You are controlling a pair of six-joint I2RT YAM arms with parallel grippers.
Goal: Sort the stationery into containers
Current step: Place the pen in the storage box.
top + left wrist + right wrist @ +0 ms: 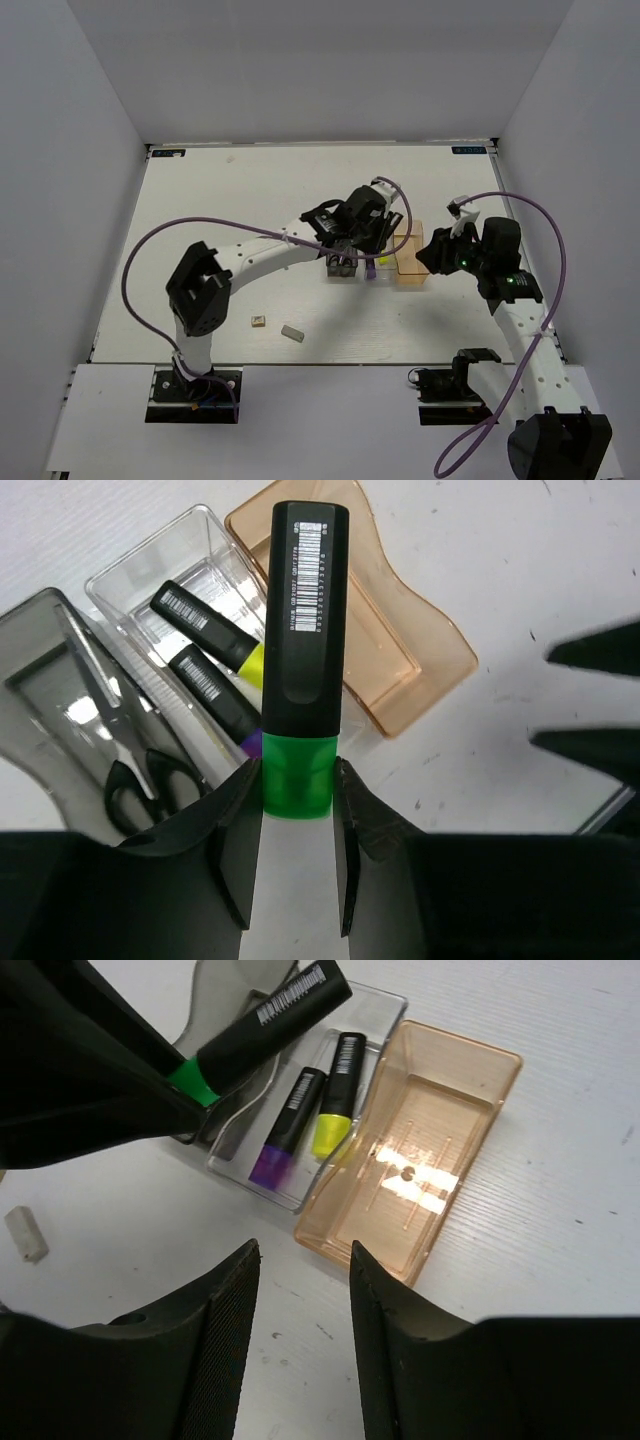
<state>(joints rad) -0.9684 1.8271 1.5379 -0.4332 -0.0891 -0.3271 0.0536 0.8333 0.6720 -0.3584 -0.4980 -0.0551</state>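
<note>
My left gripper is shut on the green-ended highlighter and holds it above the clear bin, which holds the yellow-ended highlighter and the purple-ended highlighter. The scissors lie in the dark grey bin. The tan-orange bin is empty. My right gripper is open and empty, at the right edge of the tan-orange bin. The beige eraser and the grey eraser lie on the table near the front.
The three bins stand side by side mid-table. White walls close the table at back and sides. The grey eraser also shows at the left edge of the right wrist view.
</note>
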